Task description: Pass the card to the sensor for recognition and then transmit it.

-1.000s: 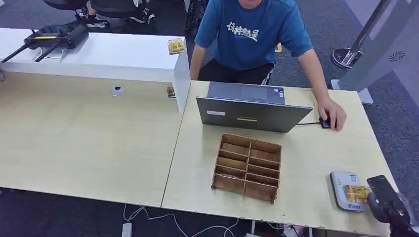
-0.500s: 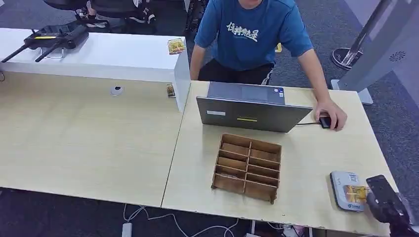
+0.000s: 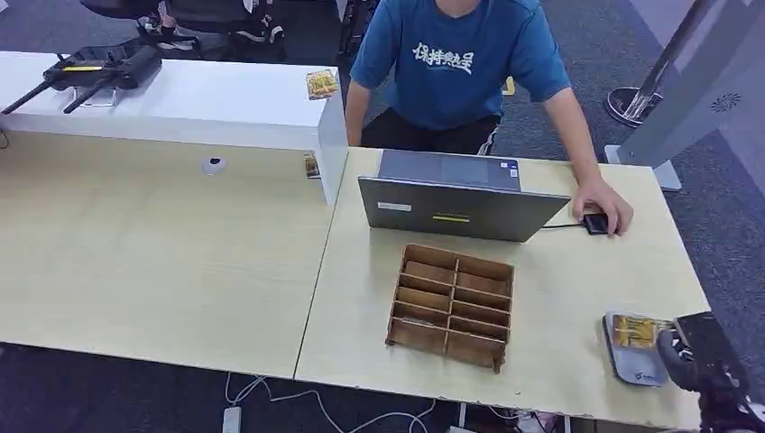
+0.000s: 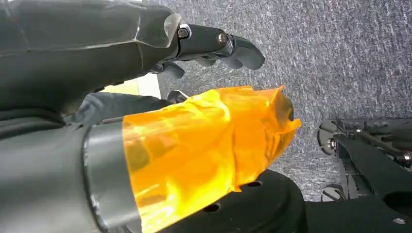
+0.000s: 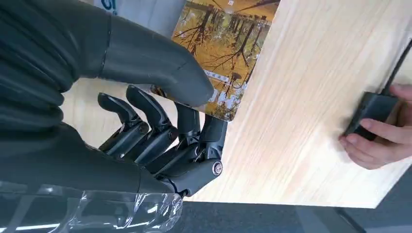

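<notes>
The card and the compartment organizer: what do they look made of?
The card looks like glossy printed plastic or coated paper: thin, flat, photo-printed face; which one is unclear. The compartment organizer looks like unpainted brown fibreboard or thin wood: matte, with slotted dividers.

Two robot hands: the right hand (image 3: pixel 699 356) and the left hand (image 4: pixel 145 63). Three cards: one (image 3: pixel 634 330) over the single grey sensor (image 3: pixel 636 365), one (image 3: pixel 321 84) on the white counter (image 3: pixel 198 99), one (image 3: pixel 311 165) below it. One laptop (image 3: pixel 460 207), one wooden organizer (image 3: pixel 454 305), one mouse (image 3: pixel 593 222), two people (image 3: pixel 465 63), two tabletops (image 3: pixel 153 253) (image 3: pixel 577 280).
</notes>
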Controlling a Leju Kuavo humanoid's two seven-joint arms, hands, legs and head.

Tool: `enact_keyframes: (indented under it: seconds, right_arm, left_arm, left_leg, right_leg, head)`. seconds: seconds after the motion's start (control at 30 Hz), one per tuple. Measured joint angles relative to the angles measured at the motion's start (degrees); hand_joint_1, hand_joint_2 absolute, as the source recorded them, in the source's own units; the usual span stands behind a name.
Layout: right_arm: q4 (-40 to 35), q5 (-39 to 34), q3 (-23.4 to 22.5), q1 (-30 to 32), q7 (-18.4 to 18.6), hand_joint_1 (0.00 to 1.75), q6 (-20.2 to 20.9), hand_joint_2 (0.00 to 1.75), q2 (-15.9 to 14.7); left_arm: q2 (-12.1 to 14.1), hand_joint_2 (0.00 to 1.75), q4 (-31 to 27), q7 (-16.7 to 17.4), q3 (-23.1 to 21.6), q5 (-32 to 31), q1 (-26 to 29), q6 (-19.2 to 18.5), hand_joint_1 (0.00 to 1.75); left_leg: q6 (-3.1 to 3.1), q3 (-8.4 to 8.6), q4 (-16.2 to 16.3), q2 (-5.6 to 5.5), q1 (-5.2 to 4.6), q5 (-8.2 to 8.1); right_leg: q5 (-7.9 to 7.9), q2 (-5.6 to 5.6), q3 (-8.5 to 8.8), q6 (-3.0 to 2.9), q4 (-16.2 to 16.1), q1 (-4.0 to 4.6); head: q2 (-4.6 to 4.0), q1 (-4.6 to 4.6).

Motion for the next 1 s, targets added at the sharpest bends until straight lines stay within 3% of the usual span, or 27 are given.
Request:
enact_keyframes:
  seconds: [0.37,1.0]
  right_arm:
    - [-5.6,-8.2,0.7,-3.1,0.9,1.75,1.7,1.75,-0.3]
    - [-7.6,-9.7,1.9,-4.0,0.8,1.75,1.6,1.75,-0.6]
  left_arm:
    - [0.0,0.0,0.0,-0.5,0.0,0.0,0.0,-0.2,0.0]
    - [0.1,0.0,0.0,-0.6,0.0,0.0,0.0,-0.2,0.0]
  left_leg:
    - [0.02,0.01,0.0,0.0,-0.01,0.01]
    - [0.02,0.0,0.0,0.0,0.0,0.01]
  right_leg:
    - [0.0,0.0,0.0,0.0,0.0,0.0]
    - [0.0,-0.01,0.0,0.0,0.0,0.0]
  head:
    - [0.0,0.0]
    - [0.0,0.0]
